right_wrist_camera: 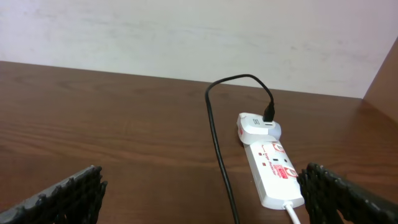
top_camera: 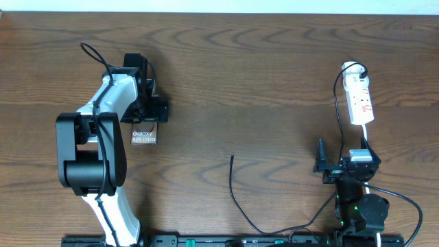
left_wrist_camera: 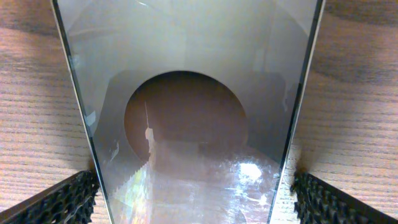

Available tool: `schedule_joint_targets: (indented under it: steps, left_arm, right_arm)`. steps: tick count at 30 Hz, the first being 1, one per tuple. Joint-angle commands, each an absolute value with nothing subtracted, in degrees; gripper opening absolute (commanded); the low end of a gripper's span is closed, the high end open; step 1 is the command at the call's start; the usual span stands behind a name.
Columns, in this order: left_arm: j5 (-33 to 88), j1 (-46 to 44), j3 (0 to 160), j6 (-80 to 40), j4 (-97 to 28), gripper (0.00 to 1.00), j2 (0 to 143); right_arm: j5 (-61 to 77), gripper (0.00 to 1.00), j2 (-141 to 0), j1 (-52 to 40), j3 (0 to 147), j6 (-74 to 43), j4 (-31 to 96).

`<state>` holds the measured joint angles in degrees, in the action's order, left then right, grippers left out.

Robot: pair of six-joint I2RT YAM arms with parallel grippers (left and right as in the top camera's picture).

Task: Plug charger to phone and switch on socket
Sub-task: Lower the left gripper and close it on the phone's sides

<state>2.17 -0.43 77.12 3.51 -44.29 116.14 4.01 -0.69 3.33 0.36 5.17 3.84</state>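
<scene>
My left gripper (top_camera: 149,113) is spread wide, with one finger on each side of the phone (top_camera: 144,135) beneath it. My right gripper (top_camera: 345,163) is spread too and holds nothing. The socket (top_camera: 360,99) lies just ahead of it, and the charger (top_camera: 233,184) tip lies off to its left on the counter (top_camera: 274,68).

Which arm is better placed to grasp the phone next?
Left. The open left gripper straddles the phone, a finger on each side; the right gripper, also open, sits across the table facing the socket.
</scene>
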Motion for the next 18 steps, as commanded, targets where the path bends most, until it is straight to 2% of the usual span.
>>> schedule_joint_targets:
  steps: [1,18]
  left_arm:
    - [0.75,-0.21,75.42,5.21,-43.99,1.00,117.27]
    - [0.78,-0.23,74.67,5.56,-44.01,1.00,117.27]
  right_arm:
    - [3.55,0.99,-0.38,2.90,0.32,4.54,4.10]
    - [3.55,0.99,-0.38,2.90,0.32,4.54,4.10]
